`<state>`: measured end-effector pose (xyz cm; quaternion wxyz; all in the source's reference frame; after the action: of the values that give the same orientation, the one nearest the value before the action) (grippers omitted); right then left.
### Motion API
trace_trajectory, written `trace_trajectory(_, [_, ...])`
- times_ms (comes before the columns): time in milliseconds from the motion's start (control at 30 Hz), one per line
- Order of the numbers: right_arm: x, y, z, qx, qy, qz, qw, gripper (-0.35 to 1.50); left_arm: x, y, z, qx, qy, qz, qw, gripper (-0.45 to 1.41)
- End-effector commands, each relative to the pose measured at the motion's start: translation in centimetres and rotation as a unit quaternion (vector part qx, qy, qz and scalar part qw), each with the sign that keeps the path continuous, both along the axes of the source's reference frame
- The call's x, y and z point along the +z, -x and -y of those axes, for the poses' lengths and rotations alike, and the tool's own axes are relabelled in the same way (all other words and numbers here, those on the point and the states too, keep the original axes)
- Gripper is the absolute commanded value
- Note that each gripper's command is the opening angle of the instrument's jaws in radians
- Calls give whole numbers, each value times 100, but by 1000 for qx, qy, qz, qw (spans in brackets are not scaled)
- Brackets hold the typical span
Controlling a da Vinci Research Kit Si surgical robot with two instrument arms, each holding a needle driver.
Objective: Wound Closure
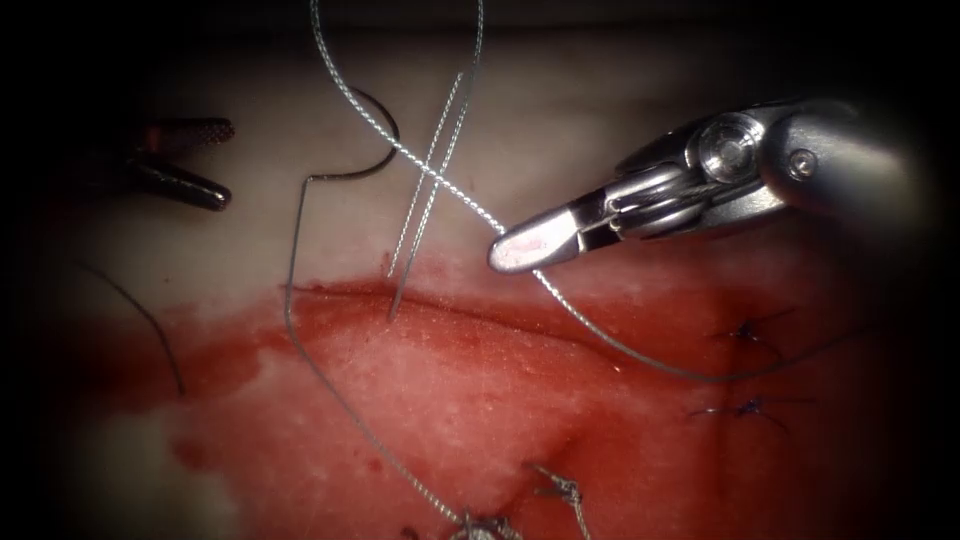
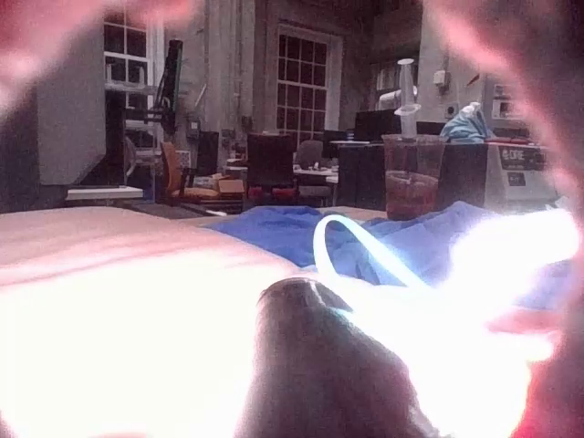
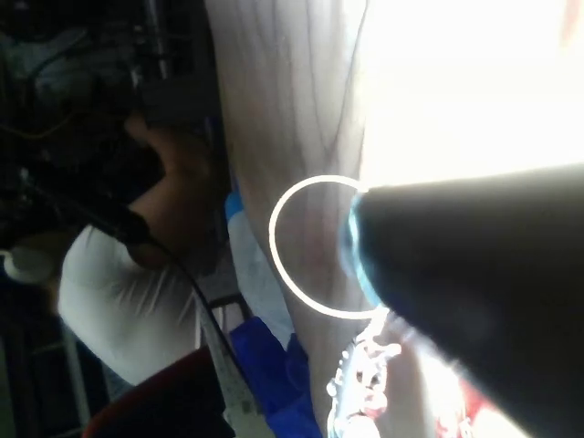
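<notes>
Upper right of the endoscope view, right tool (image 1: pixel 530 245) comes in w/ jaws pressed together, tip touching the thread (image 1: pixel 450 185) just above the cut (image 1: pixel 450 305); can't tell if it's actually pinching it. Left tool (image 1: pixel 195 160) sits at the left edge, jaws spread, holding nothing, pale tissue (image 1: pixel 600 110) free around it. Needle (image 1: pixel 375 135) lies on tissue upper center-left, curve up, not in the tissue. Red fluid (image 1: pixel 450 400) covers the lower half, knots (image 1: pixel 745 330) at right.

Left wrist view: dark shaft (image 2: pixel 319 365), bright tissue.

Right wrist view: dark shaft (image 3: pixel 474 292), jaws hidden.
</notes>
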<state>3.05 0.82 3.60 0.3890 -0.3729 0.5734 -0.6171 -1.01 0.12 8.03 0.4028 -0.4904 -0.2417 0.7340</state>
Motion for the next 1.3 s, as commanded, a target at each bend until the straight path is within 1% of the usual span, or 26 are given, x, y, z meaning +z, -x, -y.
trace_trajectory(33, [-13, 7, -29, 31, -5, -12, 999, -35, -9, 1, -13, -6, 3, 3, 1000, 73])
trace_trajectory(67, [-19, 20, -44, 81, -21, -20, 996, -35, -6, 4, -11, -11, 5, -1, 1000, 73])
trace_trajectory(167, [-23, 39, -63, 153, -66, -9, 986, -35, 0, 9, -7, -12, 20, -3, 1000, 71])
trace_trajectory(233, [-23, 55, -75, 204, -110, 0, 973, -35, 3, 13, -5, -5, 31, -2, 999, 68])
trace_trajectory(300, [-23, 70, -85, 242, -172, -20, 955, -35, 6, 19, -3, 2, 45, -1, 999, 68])
trace_trajectory(367, [-19, 88, -94, 287, -283, -84, 912, -35, 8, 25, -3, 10, 55, 0, 998, 66])
trace_trajectory(400, [-15, 95, -94, 300, -344, -104, 884, -35, 8, 28, -3, 13, 57, 1, 998, 66])
trace_trajectory(433, [-8, 101, -93, 307, -413, -116, 850, -35, 9, 30, -3, 15, 65, 1, 998, 64])
trace_trajectory(500, [10, 104, -86, 335, -466, -88, 815, -35, 9, 33, -4, 24, 89, 1, 996, 62])
trace_trajectory(533, [27, 102, -78, 335, -488, -32, 806, -35, 9, 34, -6, 28, 118, 4, 993, 61])
trace_trajectory(567, [27, 102, -78, 335, -488, -32, 806, -35, 9, 34, -6, 28, 118, 4, 993, 61])
trace_trajectory(600, [36, 102, -74, 333, -492, 1, 804, -35, 9, 33, -8, 27, 146, 7, 989, 61])
trace_trajectory(633, [53, 102, -66, 308, -511, 69, 800, -35, 7, 29, -11, 18, 183, 13, 983, 61])
trace_trajectory(667, [53, 102, -66, 308, -511, 69, 800, -35, 7, 29, -11, 18, 183, 13, 983, 61])
trace_trajectory(733, [67, 105, -58, 276, -547, 116, 782, -35, 1, 21, -17, -4, 203, 28, 979, 61])
trace_trajectory(767, [73, 107, -54, 260, -559, 128, 777, -35, -2, 17, -19, -14, 203, 34, 979, 59])
trace_trajectory(833, [82, 111, -48, 249, -597, 146, 748, -35, -9, 9, -26, -34, 201, 35, 978, 57])
trace_trajectory(867, [89, 113, -44, 226, -615, 159, 738, -35, -11, 6, -29, -42, 200, 28, 979, 57])
trace_trajectory(900, [94, 114, -39, 203, -626, 167, 734, -35, -13, 2, -32, -48, 206, 17, 977, 56])
trace_trajectory(933, [104, 111, -28, 174, -644, 179, 723, -35, -16, -2, -34, -52, 218, 4, 975, 49])
trace_trajectory(1033, [110, 104, -20, 162, -652, 182, 718, -35, -18, -4, -33, -51, 223, 0, 973, 42])
trace_trajectory(1100, [109, 95, -15, 132, -652, 177, 725, -35, -22, -1, -32, -41, 244, -3, 969, 36])
trace_trajectory(1200, [95, 85, -11, 92, -659, 158, 729, -35, -29, 8, -31, -28, 280, -12, 959, 37])
trace_trajectory(1233, [89, 82, -11, 85, -664, 155, 726, -35, -32, 14, -31, -21, 294, -12, 956, 37])
trace_trajectory(1267, [79, 79, -13, 85, -652, 141, 740, -35, -33, 19, -31, -18, 301, -13, 954, 39])
trace_trajectory(1300, [71, 77, -15, 78, -650, 134, 744, -35, -34, 24, -32, -17, 305, -15, 952, 42])
